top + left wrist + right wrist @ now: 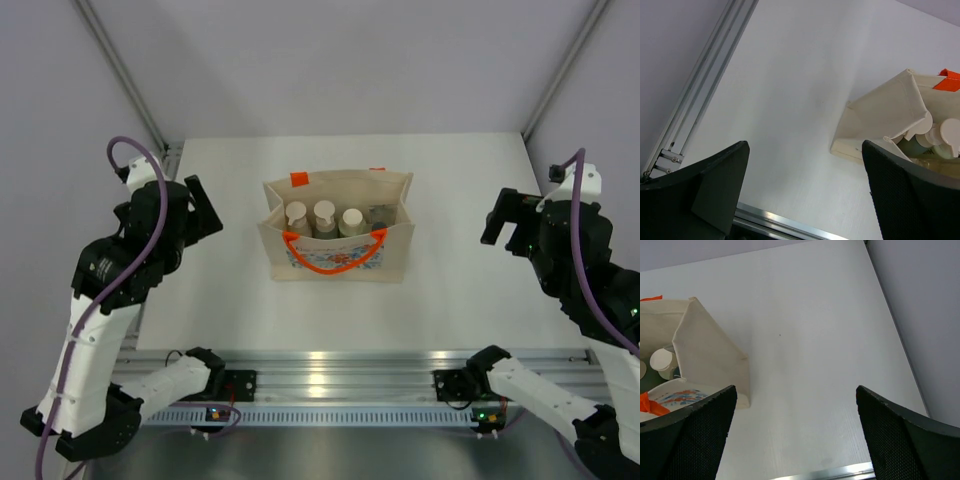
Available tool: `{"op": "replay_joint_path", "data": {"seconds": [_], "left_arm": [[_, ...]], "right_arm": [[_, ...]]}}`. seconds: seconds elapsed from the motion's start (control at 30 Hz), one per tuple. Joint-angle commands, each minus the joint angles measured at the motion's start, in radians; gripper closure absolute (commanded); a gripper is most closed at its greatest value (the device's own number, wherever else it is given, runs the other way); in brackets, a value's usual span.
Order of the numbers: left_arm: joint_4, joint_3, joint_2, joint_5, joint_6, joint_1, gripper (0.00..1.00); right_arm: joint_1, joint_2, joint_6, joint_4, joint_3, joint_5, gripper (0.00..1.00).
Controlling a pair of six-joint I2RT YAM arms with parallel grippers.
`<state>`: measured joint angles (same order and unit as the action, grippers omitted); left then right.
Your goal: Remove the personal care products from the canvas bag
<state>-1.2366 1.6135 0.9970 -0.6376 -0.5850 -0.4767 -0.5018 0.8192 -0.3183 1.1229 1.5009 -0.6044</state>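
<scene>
The beige canvas bag [340, 255] with orange handles [335, 262] stands upright mid-table, print facing the arms. Inside stand three bottles with pale caps [324, 216]; something clear lies at their right [378, 215]. The bag also shows in the left wrist view [887, 112] and the right wrist view [707, 352], with pale caps visible [939, 134] [661, 361]. My left gripper [205, 205] is open and empty, left of the bag. My right gripper [503, 220] is open and empty, right of the bag. Both hover above the table.
The white table [200, 300] ends at an aluminium rail [340, 365] along the near edge. Frame posts [125, 70] rise at the back corners, with grey walls on the sides.
</scene>
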Motion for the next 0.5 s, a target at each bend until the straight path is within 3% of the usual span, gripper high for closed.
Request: {"op": "replay_joint_path", "data": {"seconds": [0.0, 0.13, 0.27, 0.47], "left_arm": [[-0.032, 0.054, 0.014, 0.012, -0.038, 0.004, 0.01], [-0.078, 0.063, 0.045, 0.076, -0.122, 0.003, 0.01], [-0.127, 0.043, 0.061, 0.162, -0.309, 0.003, 0.01], [-0.127, -0.094, 0.118, 0.349, -0.476, -0.003, 0.02]], "right_arm": [[0.009, 0.005, -0.016, -0.034, 0.028, -0.017, 0.01], [0.009, 0.012, -0.019, -0.032, 0.021, -0.009, 0.01], [0.009, 0.035, -0.022, -0.035, 0.002, 0.051, 0.01], [0.009, 0.104, -0.073, -0.034, -0.014, 0.118, 0.00]]}}
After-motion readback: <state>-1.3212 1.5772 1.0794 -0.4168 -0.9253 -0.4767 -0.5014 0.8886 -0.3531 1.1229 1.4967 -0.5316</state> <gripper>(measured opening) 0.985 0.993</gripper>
